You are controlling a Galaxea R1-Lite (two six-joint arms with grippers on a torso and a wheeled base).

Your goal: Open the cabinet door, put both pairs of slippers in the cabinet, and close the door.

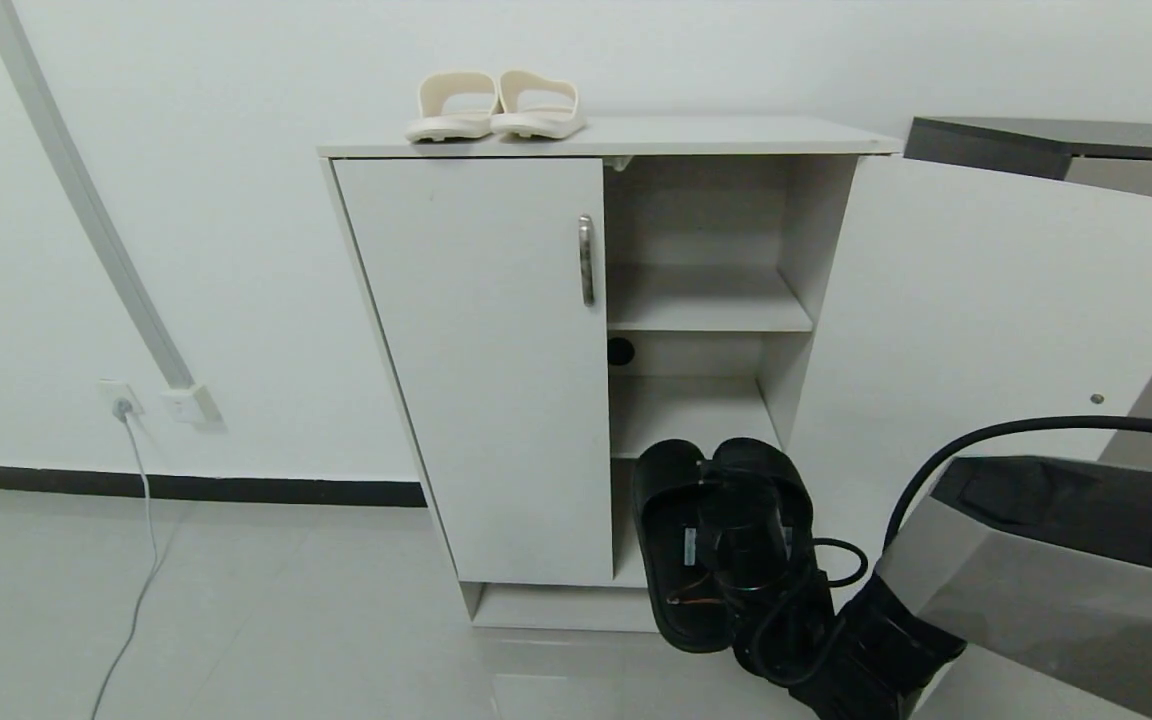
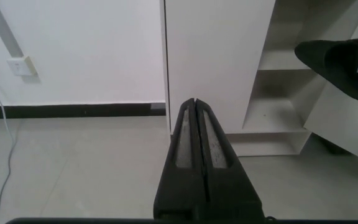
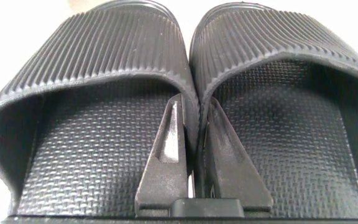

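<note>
From the head view, the cabinet (image 1: pixel 736 135) stands against the far wall. Its left door (image 1: pixel 476 380) is shut, with a metal handle (image 1: pixel 586 260) at its right edge. Its right door (image 1: pixel 986 330) is swung wide open to the right. Two shelves (image 1: pixel 701 300) show in the open half. The cream slippers (image 1: pixel 496 105) sit side by side on the cabinet top, toward its left end. The black slippers (image 1: pixel 696 540) hang together on the end of the right arm, low down, just in front of the bottom compartment. Their toes are toward the cabinet, though whether they have crossed the opening is hard to tell from this angle. On the left, a cable (image 1: pixel 141 560) runs from a wall socket (image 1: pixel 121 400) down to the floor (image 1: pixel 236 600).

In the left wrist view, the left gripper (image 2: pixel 194 104) has its fingers pressed flat together with nothing between them. It hangs over the floor, near the shut left door. A toe of the black slippers shows farther off to the right.

In the right wrist view, the right gripper (image 3: pixel 193 106) has one finger under each strap. The two fingers are pinched together on the touching inner strap walls of the pair.
</note>
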